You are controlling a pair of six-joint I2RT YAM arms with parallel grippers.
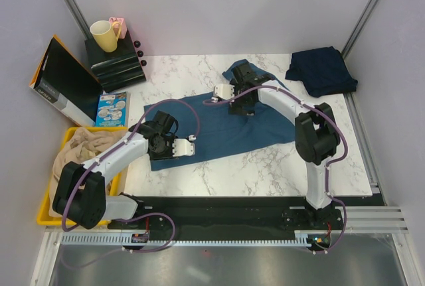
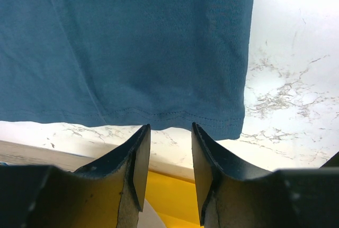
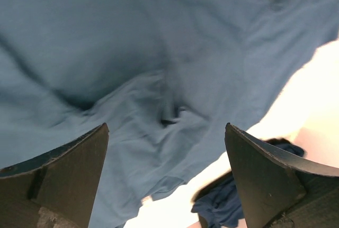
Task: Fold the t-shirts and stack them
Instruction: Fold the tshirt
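Working outward from the yellow plastic bin point(image 1: 45, 213), left to right. Just right of the bin, the left gripper point(image 2: 169, 154) is hovering just short of the stitched hem of the medium steel-blue cloth t-shirt point(image 1: 226, 127). Its jaws are standing narrowly apart with nothing between them. The shirt is lying spread on the white marble-pattern table point(image 1: 265, 166), right of the bin, with creases bunching toward its far end.

We are reading its long axis as diagonal. The hem end is pointing back toward the bin, and the sleeve-and-neck end is pointing away to the right.

Further right of the bin, the right gripper point(image 3: 167, 133) is hanging over that far half, jaws spread wide, gripping nothing. Farthest right of the bin, the darker navy cloth t-shirt point(image 1: 322, 70) is sitting folded in a flat square, apart from the blue one.

We are judging both as light, limp, unbreakable cloth that will be sagging and wrinkling once lifted and sliding easily on the smooth tabletop. We are guessing the best hold is pinching at the hem corners and shoulders, along the edges, not mid-panel.
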